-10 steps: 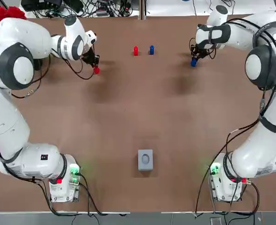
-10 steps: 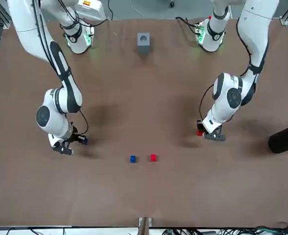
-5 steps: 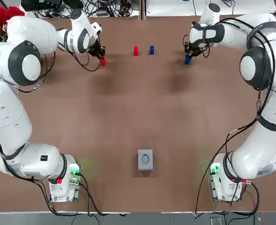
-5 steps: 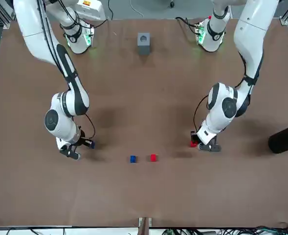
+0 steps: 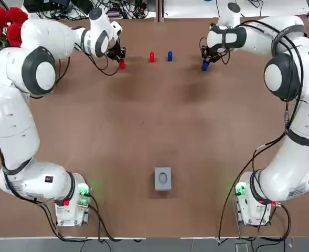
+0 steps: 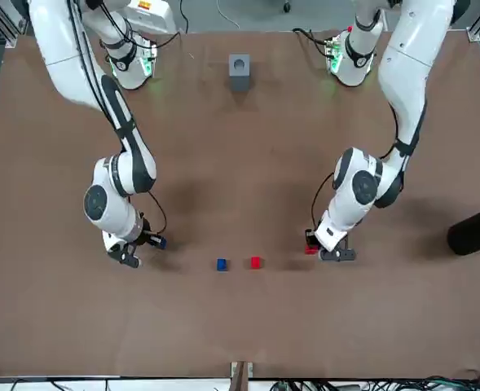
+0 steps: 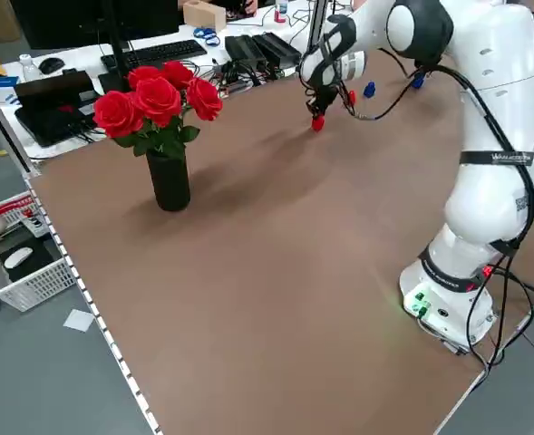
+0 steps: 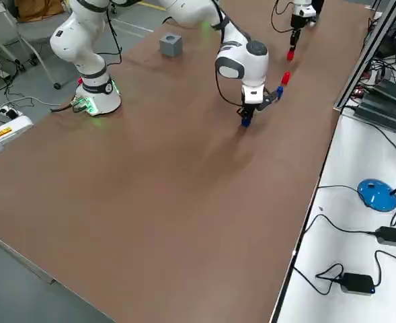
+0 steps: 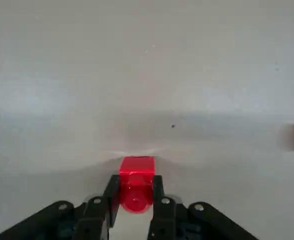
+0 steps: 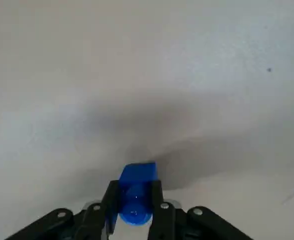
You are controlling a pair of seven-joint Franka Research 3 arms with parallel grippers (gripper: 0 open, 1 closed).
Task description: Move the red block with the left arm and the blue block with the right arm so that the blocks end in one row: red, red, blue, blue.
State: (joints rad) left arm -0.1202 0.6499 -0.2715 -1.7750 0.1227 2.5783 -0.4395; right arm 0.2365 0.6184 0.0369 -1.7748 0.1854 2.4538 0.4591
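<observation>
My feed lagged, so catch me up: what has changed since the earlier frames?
The left gripper carried its held red block inward, toward the resting red block. The right gripper carried its held blue block inward, toward the resting blue block. Both stay shut on their blocks. The resting pair and the grey block did not move.

The surface (image 5: 159, 121) is a matt brown sheet, smooth and even, taking only soft shadows. The red block (image 9: 136, 182) in the left jaws looks like glossy moulded plastic — a bright highlight sits on its round stud — and the blue block (image 10: 135, 192) in the right jaws has the same slick sheen. Both jaws are matt black. The arm shells (image 5: 10, 126) are smooth glossy white plastic; the grey box (image 5: 162, 178) looks dull.
</observation>
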